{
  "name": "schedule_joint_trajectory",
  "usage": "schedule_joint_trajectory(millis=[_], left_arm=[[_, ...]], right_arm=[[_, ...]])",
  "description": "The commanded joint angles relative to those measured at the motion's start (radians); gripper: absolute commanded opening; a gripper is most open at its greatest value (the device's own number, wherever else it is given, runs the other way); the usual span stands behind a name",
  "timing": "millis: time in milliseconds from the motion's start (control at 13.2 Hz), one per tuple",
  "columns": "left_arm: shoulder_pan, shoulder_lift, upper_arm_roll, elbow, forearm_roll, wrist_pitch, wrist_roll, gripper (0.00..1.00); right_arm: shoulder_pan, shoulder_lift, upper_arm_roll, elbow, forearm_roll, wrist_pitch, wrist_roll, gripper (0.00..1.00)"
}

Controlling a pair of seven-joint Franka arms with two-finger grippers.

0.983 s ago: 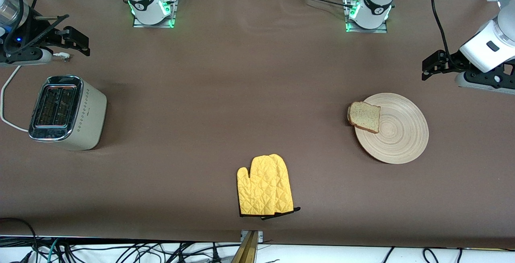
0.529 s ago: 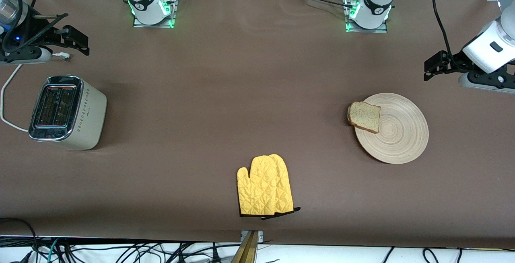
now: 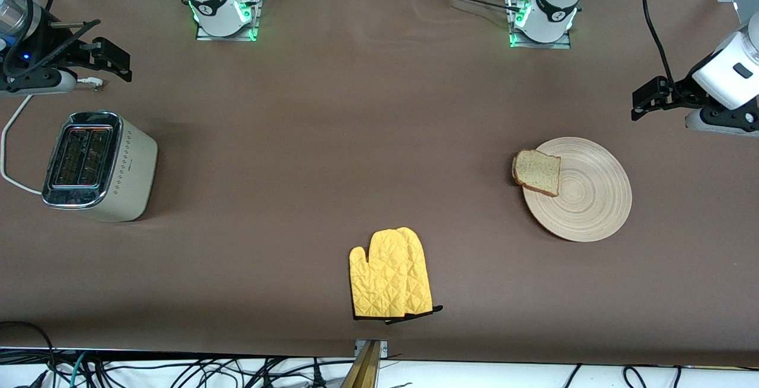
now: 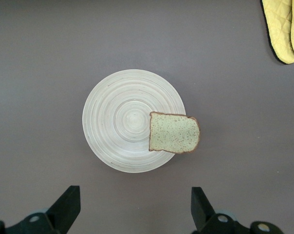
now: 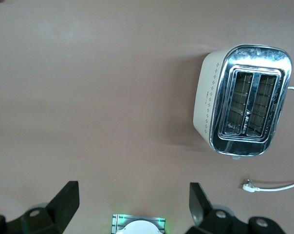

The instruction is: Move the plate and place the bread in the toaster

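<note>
The pale wooden plate (image 3: 587, 198) lies toward the left arm's end of the table. The bread (image 3: 537, 172) rests on its rim, overhanging the edge that faces the middle of the table. In the left wrist view the plate (image 4: 118, 122) and bread (image 4: 174, 132) lie well below my left gripper (image 4: 136, 207), which is open and empty. It hangs high over bare table beside the plate (image 3: 649, 98). The cream toaster (image 3: 98, 165) stands at the right arm's end, both slots empty (image 5: 244, 100). My right gripper (image 5: 133, 207) is open and empty, hanging over the table by the toaster's plug (image 3: 98, 59).
A yellow oven mitt (image 3: 390, 274) lies near the table's front edge, midway along it, and shows in a corner of the left wrist view (image 4: 283, 29). The toaster's white cord (image 3: 9, 139) runs loose to an unplugged plug (image 5: 249, 185). The right arm's base (image 3: 224, 11) is lit green.
The left gripper has drifted a little toward the left arm's end of the table. The right arm, plate, bread and toaster have not moved.
</note>
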Motion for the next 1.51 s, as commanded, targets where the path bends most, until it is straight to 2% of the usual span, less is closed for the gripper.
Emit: schedule_joint_trajectory(millis=[0,1436], left_arm=[[0.005,0.002,-0.003,0.024,-0.014,-0.024,-0.005,1.00],[0.020,0.019,-0.003,0.021,-0.029,-0.040,0.010,1.00]], right_arm=[[-0.020,-0.014,0.021,-0.007,-0.010,-0.006,0.006,1.00],[-0.020,-0.013,0.020,-0.007,-0.010,-0.006,0.001,1.00]])
